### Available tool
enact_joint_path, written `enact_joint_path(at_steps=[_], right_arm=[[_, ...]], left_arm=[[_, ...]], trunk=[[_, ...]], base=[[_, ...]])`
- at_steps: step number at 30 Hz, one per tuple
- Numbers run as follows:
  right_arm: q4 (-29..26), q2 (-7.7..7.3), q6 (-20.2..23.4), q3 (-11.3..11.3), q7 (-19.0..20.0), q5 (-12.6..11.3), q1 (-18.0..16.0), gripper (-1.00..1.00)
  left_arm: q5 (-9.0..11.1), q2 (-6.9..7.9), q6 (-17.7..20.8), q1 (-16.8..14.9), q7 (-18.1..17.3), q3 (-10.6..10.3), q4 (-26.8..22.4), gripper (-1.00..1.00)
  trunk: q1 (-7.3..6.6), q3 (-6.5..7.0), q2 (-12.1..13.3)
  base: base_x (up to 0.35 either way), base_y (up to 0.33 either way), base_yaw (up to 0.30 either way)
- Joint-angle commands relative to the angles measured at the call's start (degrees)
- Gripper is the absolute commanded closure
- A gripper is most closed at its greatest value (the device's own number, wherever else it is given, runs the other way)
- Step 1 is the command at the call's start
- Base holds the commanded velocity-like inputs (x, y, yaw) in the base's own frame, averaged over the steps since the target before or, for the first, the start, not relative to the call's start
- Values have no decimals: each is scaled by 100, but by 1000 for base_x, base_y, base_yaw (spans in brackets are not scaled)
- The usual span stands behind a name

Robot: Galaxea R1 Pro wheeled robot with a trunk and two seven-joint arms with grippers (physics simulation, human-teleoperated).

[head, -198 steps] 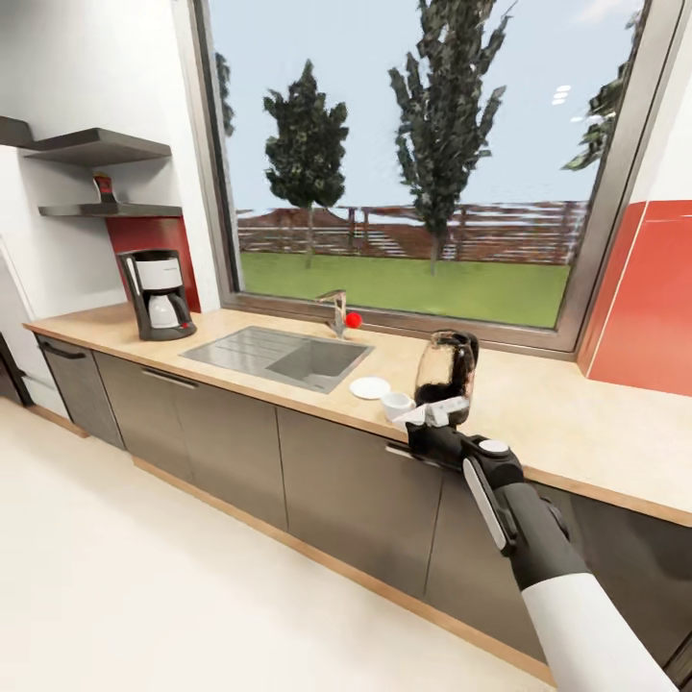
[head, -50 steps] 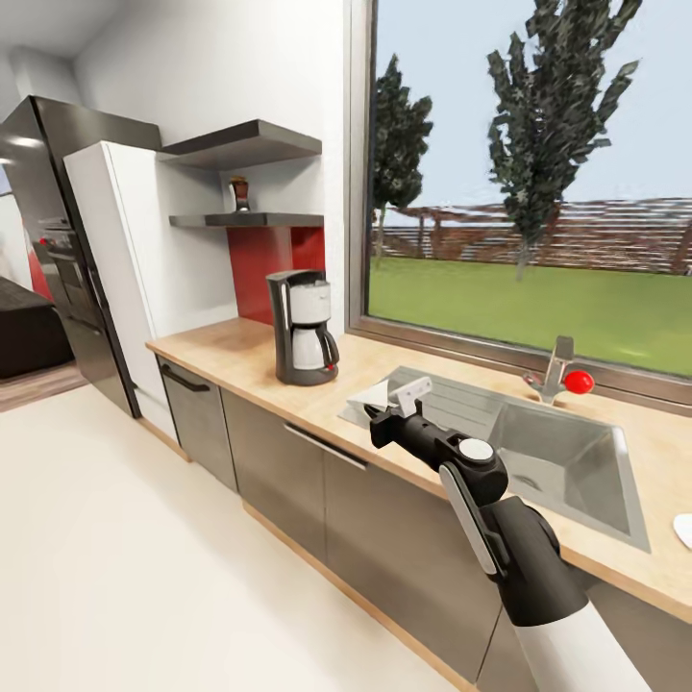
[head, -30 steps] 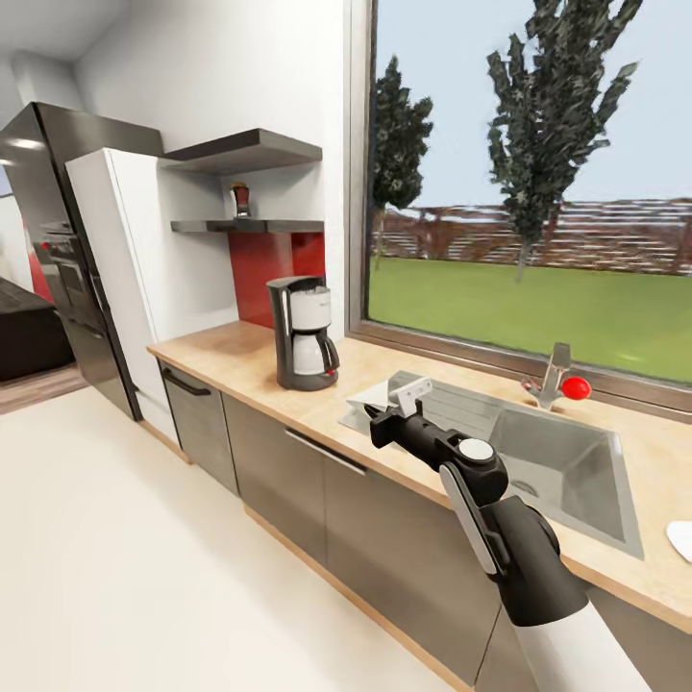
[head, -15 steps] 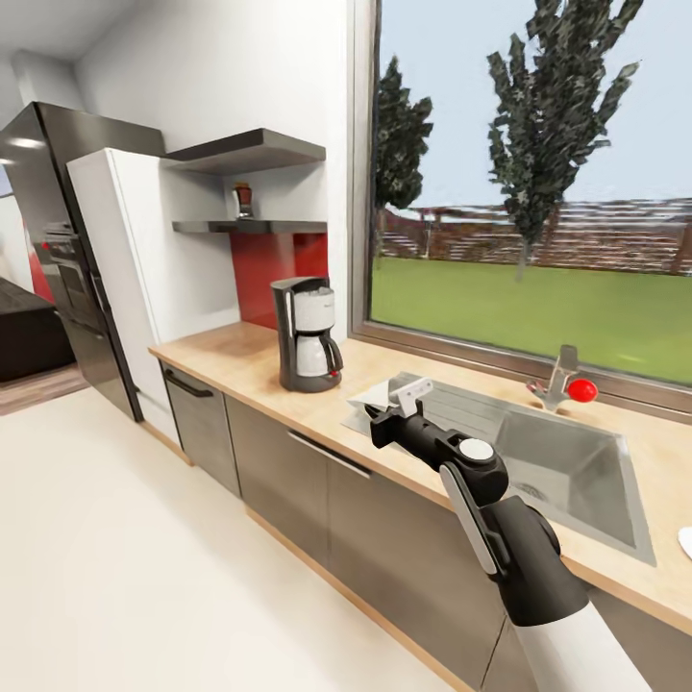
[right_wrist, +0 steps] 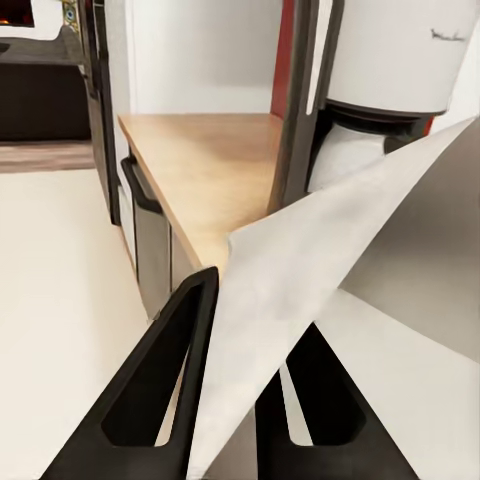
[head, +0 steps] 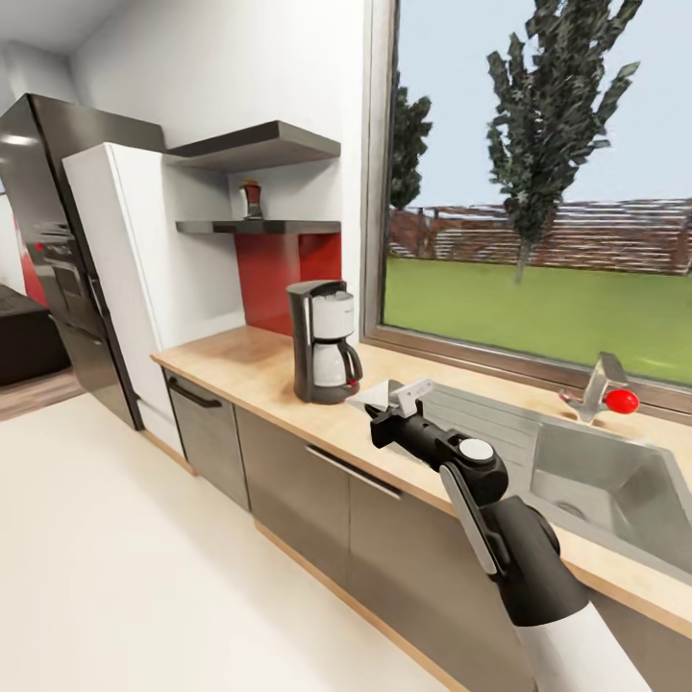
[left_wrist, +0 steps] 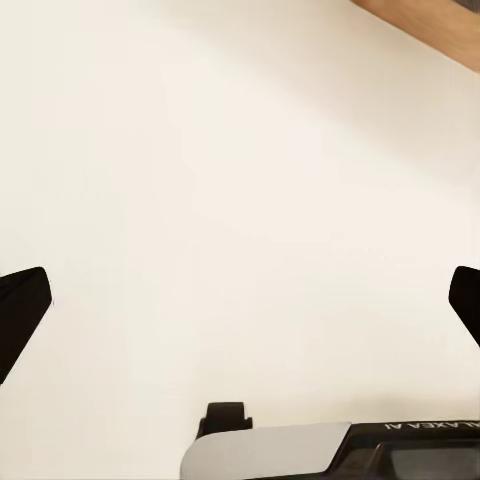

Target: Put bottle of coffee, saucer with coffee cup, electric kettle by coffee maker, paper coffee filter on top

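The black and white coffee maker (head: 325, 338) stands on the wooden countertop (head: 240, 358) below the shelves; the right wrist view has it (right_wrist: 400, 60) close ahead. My right gripper (head: 388, 415) is shut on a white paper coffee filter (head: 378, 395), held above the counter's front edge just right of the machine. The sheet (right_wrist: 330, 260) fans out from between the black fingers (right_wrist: 170, 380). A bottle of coffee (head: 253, 200) sits on the lower shelf. My left gripper (left_wrist: 240, 310) is open over the cream floor. Kettle, cup and saucer are out of view.
A steel sink (head: 615, 481) with a red-knobbed faucet (head: 607, 386) lies right of the gripper. A white fridge (head: 115, 279) and a dark oven column (head: 48, 250) close the counter's left end. Grey cabinets (head: 308, 500) run below, with open floor (head: 125, 577) in front.
The camera has travelled left along the counter, so the coffee maker now looks nearer and the sink slides right. The right gripper keeps the same hold on the filter.
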Motion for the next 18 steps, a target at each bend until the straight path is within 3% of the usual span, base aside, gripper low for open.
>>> enact_joint_path(at_steps=[1,6,15,18], right_arm=[[-4,2,41,-3,3,-36,-6,100],[-3,4,41,-3,2,-36,-6,100],[-2,5,41,-3,1,-36,-6,100],[-2,4,41,-3,1,-36,-6,100]], left_arm=[[-30,-4,-11,2,-2,16,-6,-100],[-33,-4,-11,2,-1,16,-6,-100],[-34,-4,-14,2,-1,16,-6,-100],[-34,-3,-12,2,-1,16,-6,-100]], trunk=[[4,-7,-5],[4,-7,-5],[4,-7,-5],[4,-7,-5]], base=[[243,262,-196],[202,201,-237],[46,37,-264],[197,113,-119]])
